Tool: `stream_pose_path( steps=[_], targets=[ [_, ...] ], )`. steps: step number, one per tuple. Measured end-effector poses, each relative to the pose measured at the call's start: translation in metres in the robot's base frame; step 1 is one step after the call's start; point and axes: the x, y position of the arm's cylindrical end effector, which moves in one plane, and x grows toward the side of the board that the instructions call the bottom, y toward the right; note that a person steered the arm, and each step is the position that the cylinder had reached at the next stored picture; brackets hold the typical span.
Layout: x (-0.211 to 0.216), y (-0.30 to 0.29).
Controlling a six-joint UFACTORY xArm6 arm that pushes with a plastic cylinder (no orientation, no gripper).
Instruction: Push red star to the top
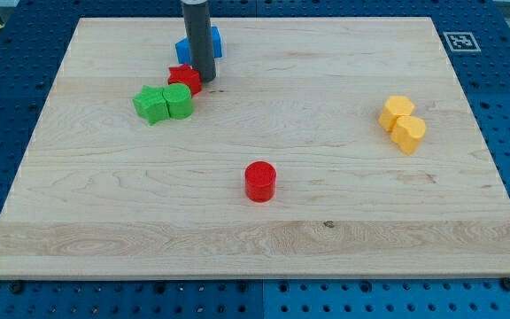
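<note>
Eight blocks: all sit on the bench (104, 221), five crowded near its top-left part, two groups elsewhere.
Red star (182, 80): near the top edge, left of centre, beside our rod; it has not reached the top edge yet.
Our tip (204, 78): touching or just beside the star's right side, slightly toward the top; no claw on this arm, so nothing opens, closes or holds anything.
Blue blocks (198, 44): two, just above the star, between it and the top edge; shapes unclear behind the rod.
Green blocks (163, 102): two, touching each other, just below-left of the star.
Red cylinder (260, 181): middle of the bench, well apart.
Yellow blocks (402, 123): two, touching, near the right edge.
Risk, wrong side: we judge the tip sits beside the star, not below it, so a push from here would send it toward the left edge or into the green blocks.
Risk, blocked path: a straight push upward would likely jam the star against the blue blocks and shove them all.
Risk, glancing contact: the star's points may let it spin off our tip.
</note>
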Motion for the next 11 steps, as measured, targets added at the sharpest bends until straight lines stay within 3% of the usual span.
stream_pose_path(
  steps=[2,5,8,11],
  targets=[
    [0.023,0.027],
    [0.041,-0.012],
    [-0.001,-0.077],
    [-0.034,-0.102]
  ],
)
